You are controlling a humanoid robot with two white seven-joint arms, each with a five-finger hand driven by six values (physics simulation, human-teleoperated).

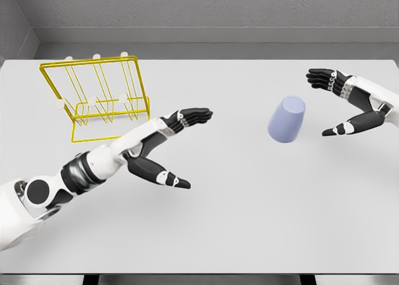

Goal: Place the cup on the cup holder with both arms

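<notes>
- The left arm enters from the lower left corner and reaches diagonally up and to the right across the white table (249,222), its forearm stretched out low over the surface.
- The left hand (163,144) is released: its four dark fingers (193,116) are extended together and point right, while the thumb (163,176) splays out well below them, so the palm gapes toward the right. It holds nothing.
- The right arm comes in from the right edge, with only the wrist and hand visible.
- The right hand (352,104) is also released and empty: the fingers (324,79) stretch toward the left at the top, and the thumb (349,126) points left below them, forming a wide gap that faces the cup.
- The lavender cup (287,119) stands mouth-down on the table, tilted slightly, its closed base on top. It sits right of the middle, just beside the right hand's gap but not touching it, and well apart from the left hand.
- The yellow wire cup holder (93,95) stands at the table's far left, an open frame with upright prongs tipped in white. It lies behind and to the left of the left forearm, and no cup sits on it.
- A grey wall (199,10) runs behind the table's far edge.
</notes>
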